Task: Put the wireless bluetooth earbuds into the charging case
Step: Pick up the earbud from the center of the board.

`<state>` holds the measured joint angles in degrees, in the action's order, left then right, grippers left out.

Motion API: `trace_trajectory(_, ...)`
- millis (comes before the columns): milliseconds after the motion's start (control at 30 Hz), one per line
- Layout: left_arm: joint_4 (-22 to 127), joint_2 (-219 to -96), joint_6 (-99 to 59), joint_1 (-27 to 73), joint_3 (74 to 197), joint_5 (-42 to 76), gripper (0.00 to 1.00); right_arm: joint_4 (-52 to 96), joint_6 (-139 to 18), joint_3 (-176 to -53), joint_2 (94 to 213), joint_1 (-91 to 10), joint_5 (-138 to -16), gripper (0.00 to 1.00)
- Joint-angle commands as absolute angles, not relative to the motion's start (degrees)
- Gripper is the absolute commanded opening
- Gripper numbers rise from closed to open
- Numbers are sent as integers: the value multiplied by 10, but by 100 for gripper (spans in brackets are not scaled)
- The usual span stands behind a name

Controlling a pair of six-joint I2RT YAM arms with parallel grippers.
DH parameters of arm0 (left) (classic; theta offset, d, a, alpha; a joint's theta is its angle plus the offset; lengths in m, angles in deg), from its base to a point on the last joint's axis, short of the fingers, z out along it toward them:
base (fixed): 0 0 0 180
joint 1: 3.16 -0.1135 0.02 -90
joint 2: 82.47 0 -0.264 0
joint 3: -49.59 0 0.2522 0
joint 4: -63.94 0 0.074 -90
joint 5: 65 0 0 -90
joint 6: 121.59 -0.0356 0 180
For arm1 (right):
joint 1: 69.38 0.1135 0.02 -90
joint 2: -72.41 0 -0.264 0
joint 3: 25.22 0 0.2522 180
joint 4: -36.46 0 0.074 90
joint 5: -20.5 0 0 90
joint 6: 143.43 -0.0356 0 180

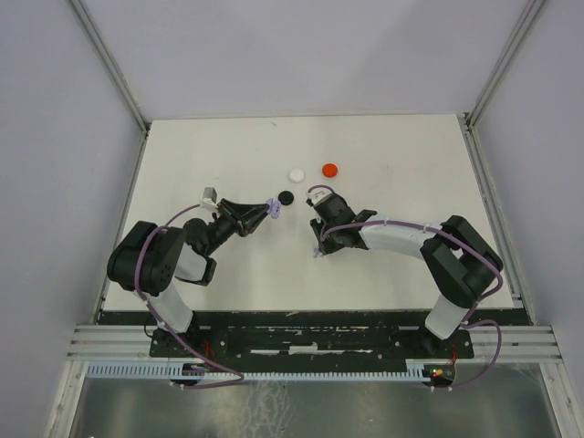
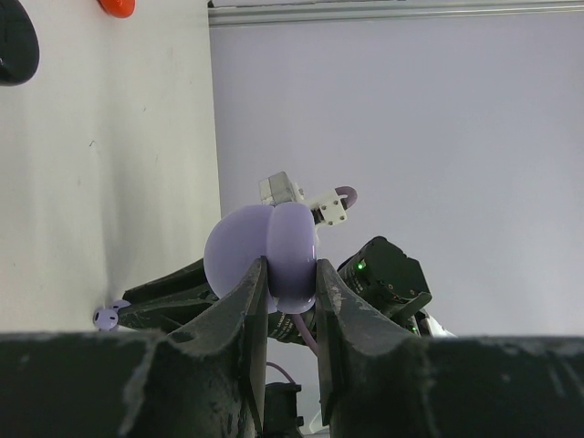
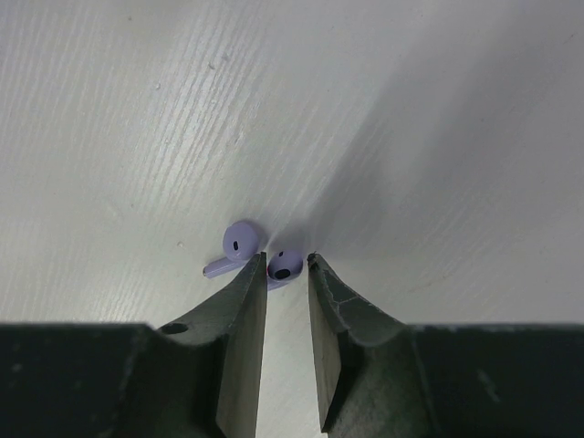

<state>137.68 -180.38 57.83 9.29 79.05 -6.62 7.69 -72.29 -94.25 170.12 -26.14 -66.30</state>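
Right wrist view: the right gripper is seen with its fingers narrowly apart about one lavender earbud lying on the tabletop; whether it is pinched cannot be told. A second lavender earbud is found just outside the gap, beside the finger at the left of that view and close to the first. A lavender charging case is clamped between the fingers of the left gripper, with the right arm seen behind it. From above, a black disc is seen near the case, between the two grippers, with a white disc and a red disc farther back. Broad white surface is left toward the far and side edges, where grey walls are set.
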Motion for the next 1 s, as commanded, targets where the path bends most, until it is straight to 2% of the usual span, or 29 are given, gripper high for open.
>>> trace_trajectory(0, 1446, -1811, 599, 89, 787, -73, 3, 93, -726, -960, 1710, -260, -668, 32)
trace_trajectory(333, 1447, -1809, 601, 88, 788, -74, 3, 90, -719, -963, 1702, -260, -662, 22)
trace_trajectory(567, 1445, -1821, 608, 89, 793, -79, 3, 110, -668, -966, 1622, -259, -620, 6)
trace_trajectory(633, 1442, -1828, 616, 92, 797, -80, 3, 140, -646, -956, 1591, -258, -607, 2)
trace_trajectory(967, 1403, -1839, 673, 136, 851, -73, 3, 421, -491, -860, 1504, -257, -568, 1)
